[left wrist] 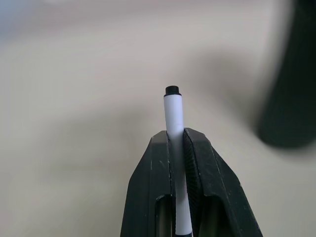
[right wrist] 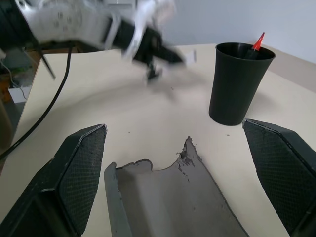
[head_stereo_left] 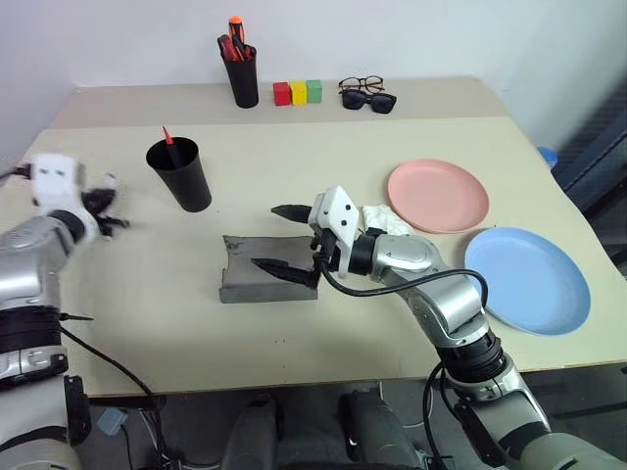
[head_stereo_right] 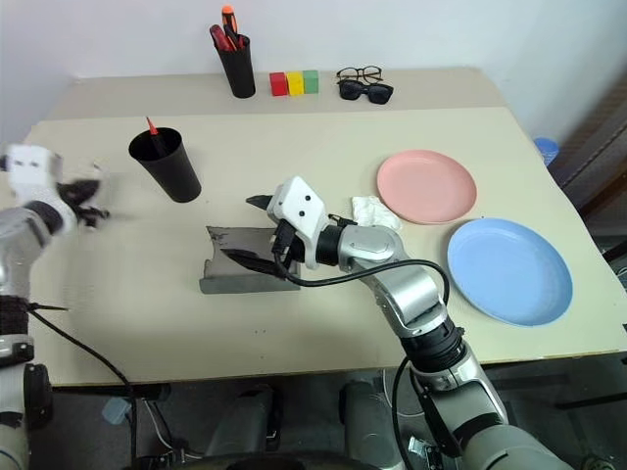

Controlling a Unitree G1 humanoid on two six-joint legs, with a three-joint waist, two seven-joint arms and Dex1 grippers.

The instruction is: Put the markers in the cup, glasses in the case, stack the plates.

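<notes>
Clamped in my left gripper (left wrist: 178, 148) is the white marker (left wrist: 174, 116), held left of the cup (head_stereo_left: 180, 174), where the red marker (head_stereo_left: 168, 134) already stands. Next I judge it must go over the rim and drop in. My right gripper (head_stereo_left: 281, 238) gapes wide over the case (head_stereo_left: 257, 268), right of the cup on the beige table (head_stereo_left: 323, 147), against a white wall.
</notes>
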